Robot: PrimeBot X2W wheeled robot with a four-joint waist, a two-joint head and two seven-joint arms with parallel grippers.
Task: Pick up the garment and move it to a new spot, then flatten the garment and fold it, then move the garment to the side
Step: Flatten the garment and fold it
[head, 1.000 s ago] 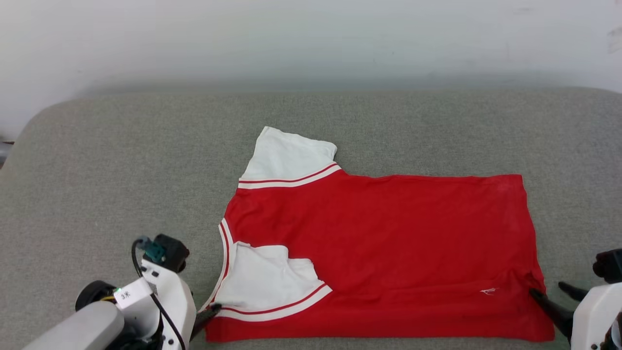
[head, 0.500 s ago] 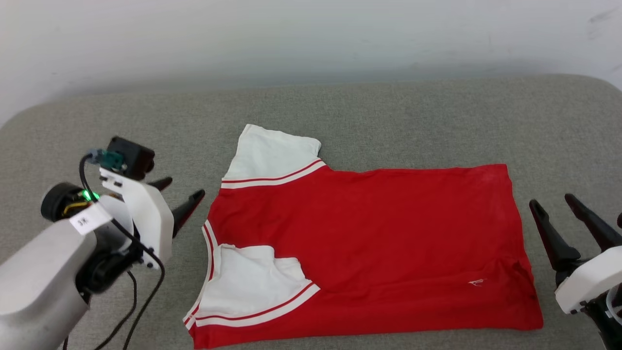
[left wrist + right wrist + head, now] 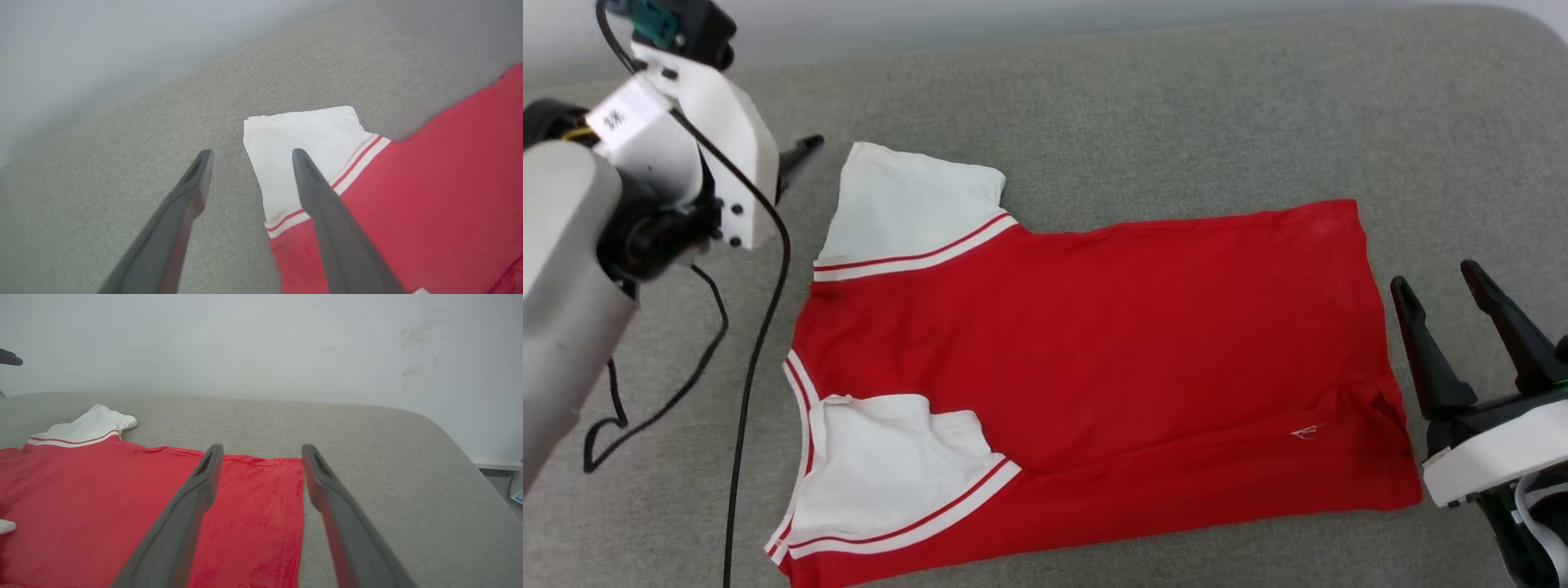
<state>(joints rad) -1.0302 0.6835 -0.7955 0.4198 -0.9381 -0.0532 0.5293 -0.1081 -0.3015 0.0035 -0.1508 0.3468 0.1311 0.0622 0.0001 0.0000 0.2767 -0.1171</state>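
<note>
Two released, empty hands, left hand, right hand, at opposite ends of the red garment.

Indoor robot test area, probably a laboratory. A wide padded bench with rounded corners, covered in grey woven fabric, stands against a bare white wall bearing scuff marks. A loose black cable trails across the fabric beside a single red shirt.

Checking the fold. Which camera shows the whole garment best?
The head view: the garment lies almost whole in frame, near sleeve folded onto the red body. The left wrist view catches the far sleeve and adjoining red; the right wrist view, the hem end and that sleeve.
</note>
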